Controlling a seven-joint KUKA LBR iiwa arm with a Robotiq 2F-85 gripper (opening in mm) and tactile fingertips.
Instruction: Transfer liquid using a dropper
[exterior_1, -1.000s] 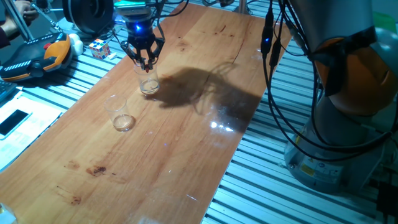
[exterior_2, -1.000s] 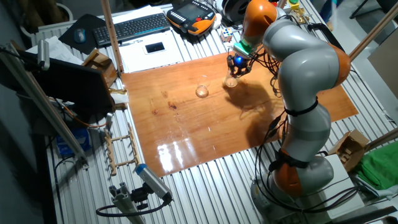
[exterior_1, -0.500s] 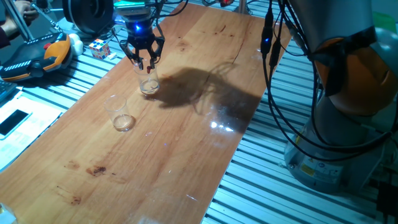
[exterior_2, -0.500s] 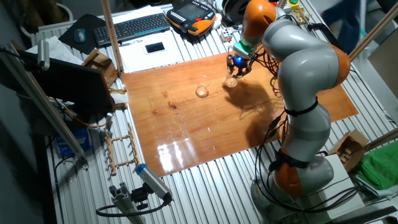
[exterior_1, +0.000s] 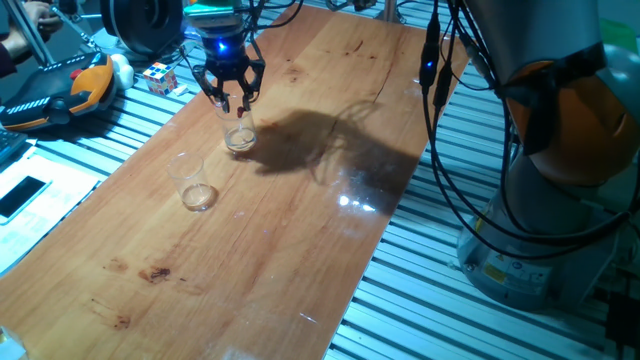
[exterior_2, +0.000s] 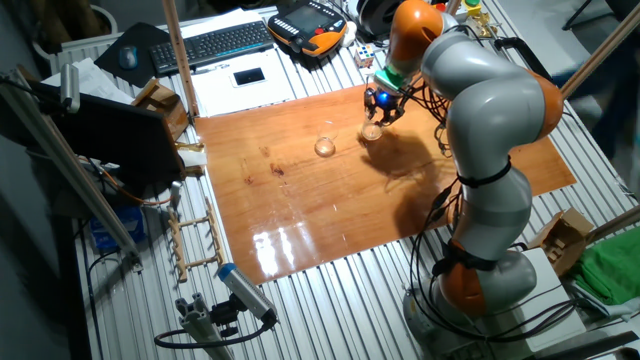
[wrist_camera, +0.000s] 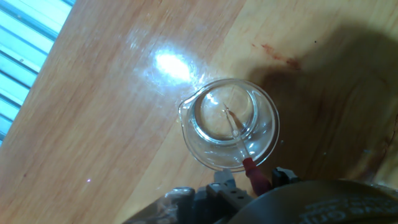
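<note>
Pincer (exterior_1: 231, 98) open around dropper (wrist_camera: 239, 142), tip inside one glass (wrist_camera: 228, 124); transfer to second glass (exterior_1: 192, 182), seven o'clock, pending.

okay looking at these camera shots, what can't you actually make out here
- Hand view: gripper body cut off by the bottom edge.
- Liquid in the glass beaker: too clear to judge.
- Both fixed views: dropper too small to see.

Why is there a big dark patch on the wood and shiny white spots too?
In one fixed view, the dark patch is the robot arm's shadow on the table, and the white spots are lamp glare. In the hand view, glare sits beside the glass, and shadow covers the right side.
</note>
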